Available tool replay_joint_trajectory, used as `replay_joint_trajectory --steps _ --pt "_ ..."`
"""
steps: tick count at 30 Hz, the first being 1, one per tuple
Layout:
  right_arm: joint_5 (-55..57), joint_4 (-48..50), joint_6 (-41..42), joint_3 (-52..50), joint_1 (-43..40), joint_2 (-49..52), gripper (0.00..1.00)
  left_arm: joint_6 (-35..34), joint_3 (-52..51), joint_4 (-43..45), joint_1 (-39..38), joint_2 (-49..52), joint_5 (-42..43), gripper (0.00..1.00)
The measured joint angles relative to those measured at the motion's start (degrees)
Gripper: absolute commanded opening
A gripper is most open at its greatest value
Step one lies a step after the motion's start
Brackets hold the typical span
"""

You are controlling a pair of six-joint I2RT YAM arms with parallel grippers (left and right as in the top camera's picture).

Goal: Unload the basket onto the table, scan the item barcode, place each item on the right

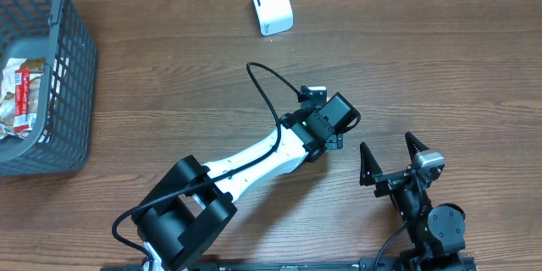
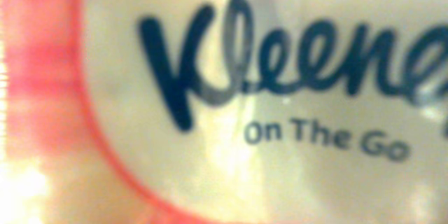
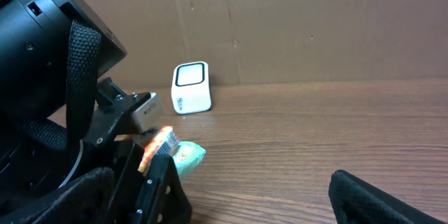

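The tissue pack (image 3: 183,155) seems to rest on the desk (image 1: 440,51) under the left hand (image 1: 329,129); I cannot tell its grip. The right hand (image 1: 388,151) is spread. The scanner (image 1: 271,5) stands well apart, so scanning remains.

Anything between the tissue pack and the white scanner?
Nothing: only bare table between the tissue pack and the scanner, clearest in the right wrist view.

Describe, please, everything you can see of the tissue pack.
The tissue pack is a glossy packet, pale with a red-orange border, printed "Kleenex On The Go" in dark blue. It fills the left wrist view, blurred. In the right wrist view its teal-and-orange end shows low by the table, beneath the left gripper; whether it is gripped cannot be told.
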Motion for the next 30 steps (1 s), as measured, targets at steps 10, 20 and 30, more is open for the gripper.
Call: replay_joint_trajectory --steps 10,20,30 --pt "0.00 0.00 0.00 0.00 0.00 0.00 1.00 3.28 2.47 -5.01 0.00 0.00 0.28 1.00" --pt "0.00 -0.02 0.02 0.00 0.00 0.00 1.00 8.02 19.19 -20.46 0.09 -0.09 0.15 1.00" --pt "0.00 -0.04 0.00 0.00 0.00 0.00 1.00 10.32 20.44 -22.84 6.16 -0.09 6.40 0.93"
